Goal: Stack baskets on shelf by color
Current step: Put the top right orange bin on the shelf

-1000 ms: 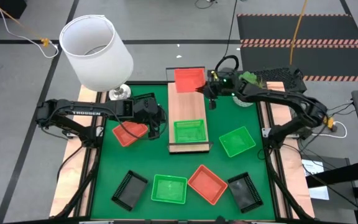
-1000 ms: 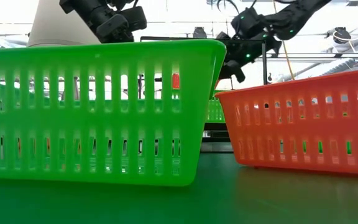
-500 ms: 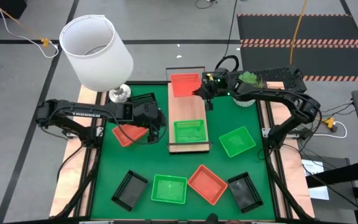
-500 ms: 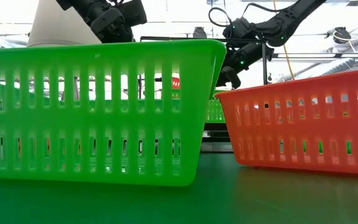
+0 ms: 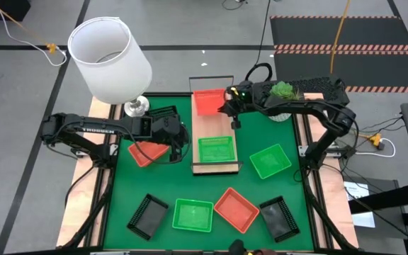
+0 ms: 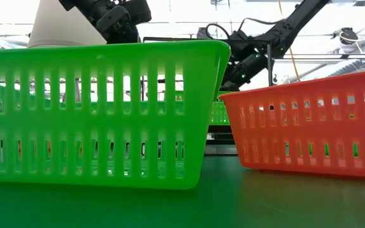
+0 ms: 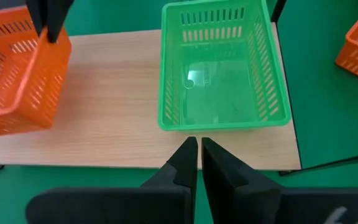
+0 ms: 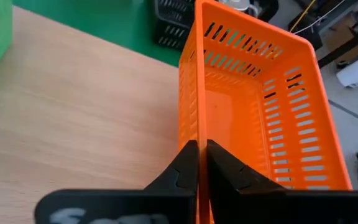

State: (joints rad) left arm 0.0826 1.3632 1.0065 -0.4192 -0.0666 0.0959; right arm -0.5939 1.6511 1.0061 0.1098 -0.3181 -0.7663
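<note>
Shelf (image 5: 214,134): light-wood plank across the middle of the green mat (image 5: 261,191), running from far edge toward centre.
Orange basket on shelf (image 5: 208,101): at the far end of the plank, tilted, one wall pinched.
Right gripper (image 5: 227,108): jaws closed on the near wall of that orange basket; in the right wrist view the fingers (image 8: 188,163) straddle the thin rim, basket not yet flat.
Green basket on shelf (image 5: 216,149): seated flat at the near end of the plank; middle bay bare.
Left gripper (image 5: 178,145): beside the left edge of the shelf, jaws closed on nothing, fingers (image 7: 185,165) pressed together and facing the green basket.
Loose baskets: orange one (image 5: 147,151) near the mat's left edge, under the left arm; green (image 5: 270,161) right of the shelf; black, green, orange, black along the near edge; one more black near the far-left corner, partly hidden.
Handling judgement: light, thin slatted plastic; walls likely flex under pinch; smooth and prone to swing from a one-wall grip.
Hold point: mid-rim of one wall, jaws over the top edge.
Risk: tilted release may leave the basket overhanging the plank's far end.
</note>
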